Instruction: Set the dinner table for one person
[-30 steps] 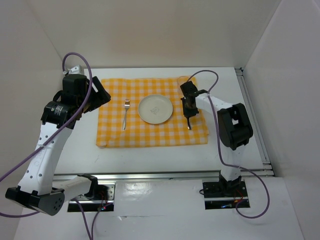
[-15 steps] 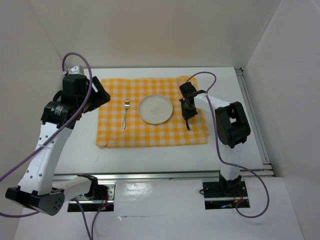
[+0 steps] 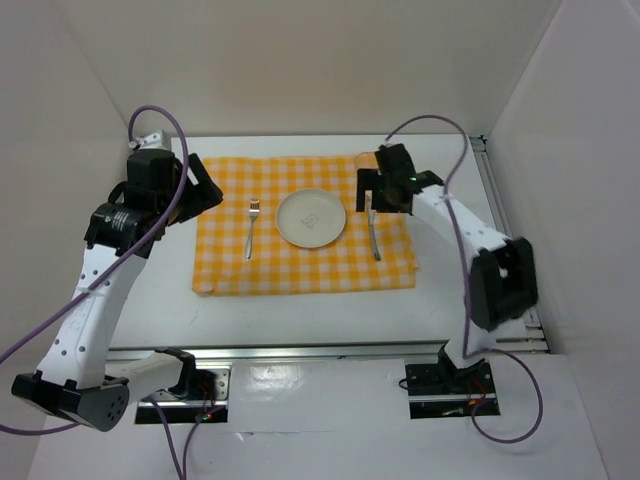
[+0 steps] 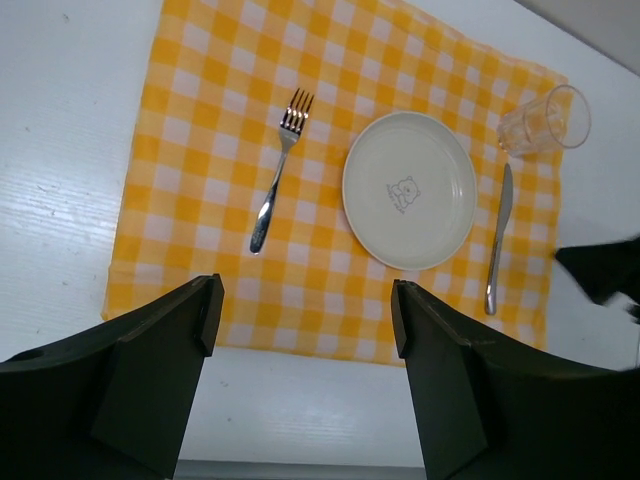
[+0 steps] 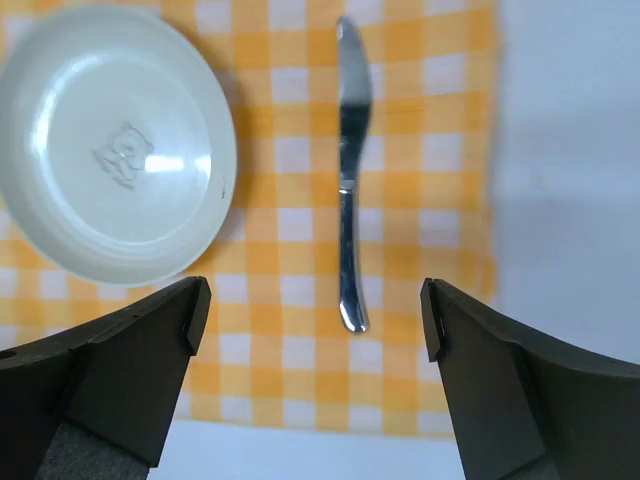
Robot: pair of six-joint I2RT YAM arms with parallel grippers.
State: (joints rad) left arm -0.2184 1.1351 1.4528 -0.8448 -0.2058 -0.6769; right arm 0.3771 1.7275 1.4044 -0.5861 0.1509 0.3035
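The desk (image 3: 300,315) is the wide white surface that fills the middle of the top view, between white walls, with silver rails (image 3: 330,350) along its near and right edges. Both arms stand at its near edge.

On the desk lies a yellow-and-white checked cloth (image 3: 300,272), flat, with its long side across the view. In the middle of the cloth sits 1 white plate (image 3: 311,218), which has a small figure at its centre. Left of the plate lies 1 fork (image 3: 250,228), tines toward the far side and apart from the plate. Right of the plate lies 1 knife (image 3: 374,235), blade toward the far side and handle toward the near edge, also not touching the plate. At the far right corner of the cloth stands 1 clear glass (image 3: 365,160), upright, just beyond the tip of the knife.

The left pincer (image 3: 195,185) hangs above the left edge of the cloth; it is released, its 2 fingers (image 4: 160,370) wide apart and grasping nothing. The right pincer (image 3: 375,195) hovers over the knife, near the glass; it is released too, with nothing between its fingers (image 5: 130,370).
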